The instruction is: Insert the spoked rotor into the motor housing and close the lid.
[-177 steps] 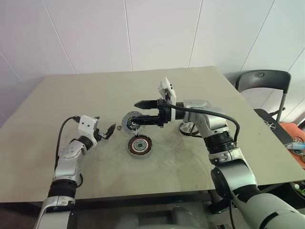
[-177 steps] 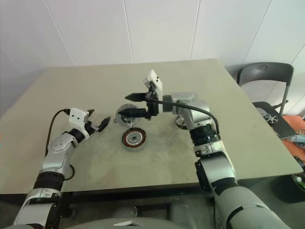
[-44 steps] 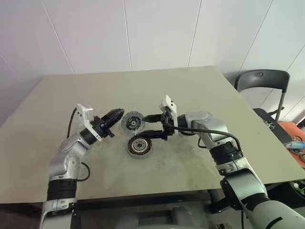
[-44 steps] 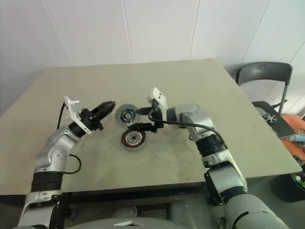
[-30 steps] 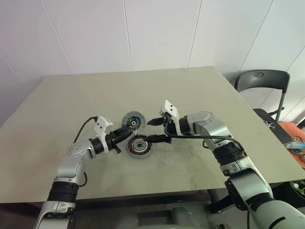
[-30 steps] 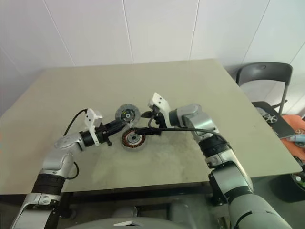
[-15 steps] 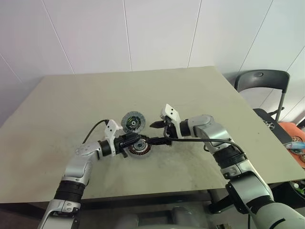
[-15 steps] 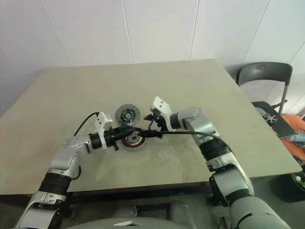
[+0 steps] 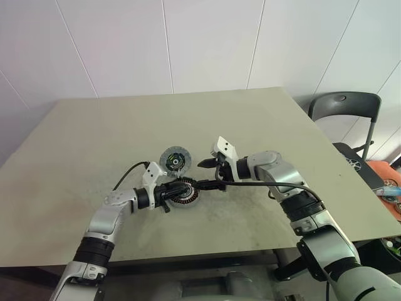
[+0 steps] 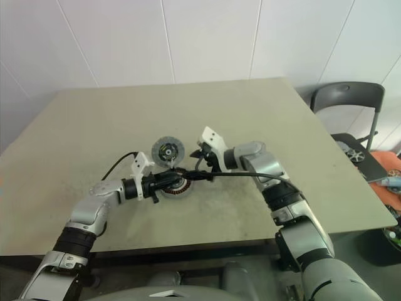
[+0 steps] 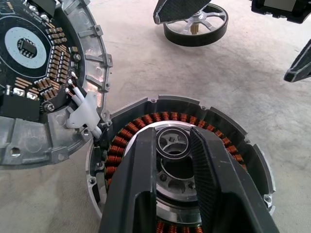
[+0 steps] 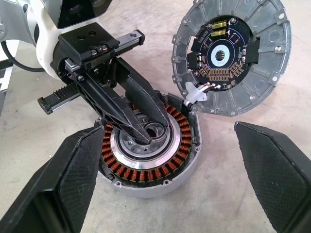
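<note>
The motor housing (image 12: 148, 145) sat open side up on the tabletop (image 9: 263, 119), its ring of copper windings showing all round except where the left gripper (image 12: 138, 127) crossed it and, in the left wrist view, where the picture edge cut off the near rim. That gripper lay low and nearly level over the housing, its two black fingers (image 11: 131, 189) narrowly apart with the tips down in the central hub; whether they touched or pinched anything there could not be made out, since the fingers hid the part of the hub beneath them. The lid (image 12: 233, 56) sat tilted just beside the housing, inner face up, showing a round circuit board with small components, and short white wires with a white connector ran from it to the housing rim; the tiny markings on the board could not be read. The spoked rotor (image 11: 195, 24) lay flat on the tabletop well apart from the housing, axis upright, partly hidden behind a tip of the right gripper (image 9: 208, 175). The right gripper pointed across toward the left one, its fingers (image 12: 63, 189) spread wide to either side of the housing and holding nothing. A dark chair (image 9: 343, 106) stood beyond the tabletop corner.
</note>
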`<state>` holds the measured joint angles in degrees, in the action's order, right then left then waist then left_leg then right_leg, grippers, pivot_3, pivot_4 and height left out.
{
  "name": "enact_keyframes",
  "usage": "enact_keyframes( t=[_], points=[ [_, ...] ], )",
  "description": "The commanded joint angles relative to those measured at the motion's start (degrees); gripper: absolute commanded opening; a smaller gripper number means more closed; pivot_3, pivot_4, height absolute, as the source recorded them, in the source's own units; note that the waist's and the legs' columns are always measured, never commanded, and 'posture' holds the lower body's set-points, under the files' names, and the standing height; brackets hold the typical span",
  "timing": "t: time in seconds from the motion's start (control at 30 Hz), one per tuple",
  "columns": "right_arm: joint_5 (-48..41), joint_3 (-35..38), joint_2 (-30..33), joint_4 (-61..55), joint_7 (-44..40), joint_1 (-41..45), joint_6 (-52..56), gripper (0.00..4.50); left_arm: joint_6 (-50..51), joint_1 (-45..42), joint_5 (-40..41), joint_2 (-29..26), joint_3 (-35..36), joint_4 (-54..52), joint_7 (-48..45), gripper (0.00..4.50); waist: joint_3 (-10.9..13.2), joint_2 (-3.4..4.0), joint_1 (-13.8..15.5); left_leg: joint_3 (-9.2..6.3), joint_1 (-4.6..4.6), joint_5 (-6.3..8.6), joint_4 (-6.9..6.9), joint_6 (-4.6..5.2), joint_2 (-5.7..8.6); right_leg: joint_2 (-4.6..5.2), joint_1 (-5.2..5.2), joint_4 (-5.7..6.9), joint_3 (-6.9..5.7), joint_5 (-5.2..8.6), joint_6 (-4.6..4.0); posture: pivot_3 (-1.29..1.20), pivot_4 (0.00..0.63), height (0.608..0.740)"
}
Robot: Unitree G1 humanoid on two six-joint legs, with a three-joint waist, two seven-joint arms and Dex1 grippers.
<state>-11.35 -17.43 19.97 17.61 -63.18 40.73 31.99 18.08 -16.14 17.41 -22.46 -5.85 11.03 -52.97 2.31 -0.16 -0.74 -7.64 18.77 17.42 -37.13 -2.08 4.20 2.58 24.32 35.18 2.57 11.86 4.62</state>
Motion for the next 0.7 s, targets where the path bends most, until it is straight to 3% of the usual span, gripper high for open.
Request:
enact_keyframes(
  t=[0.03,0.7],
  points=[
    [-0.5,0.9,-0.1,-2.3,0.3,0.4,-0.4,4.50,-0.7,-0.7,-0.6,-0.6,0.1,0.1,-0.4,0.67,0.0,0.00,0.0,0.00,0.00,0.00,0.00,0.00,0.00,0.00,0.00,0.00,0.00,0.00,0.00,0.00,0.000,0.740],
    [-0.4,0.8,-0.3,-1.3,0.7,1.0,-1.0,4.50,-1.5,-0.8,-1.5,-1.7,0.4,1.0,-0.5,0.67,0.0,0.00,0.0,0.00,-0.03,0.00,0.00,0.00,-0.01,0.00,-0.01,0.01,0.00,0.00,0.00,0.00,0.000,0.740]
  ],
)
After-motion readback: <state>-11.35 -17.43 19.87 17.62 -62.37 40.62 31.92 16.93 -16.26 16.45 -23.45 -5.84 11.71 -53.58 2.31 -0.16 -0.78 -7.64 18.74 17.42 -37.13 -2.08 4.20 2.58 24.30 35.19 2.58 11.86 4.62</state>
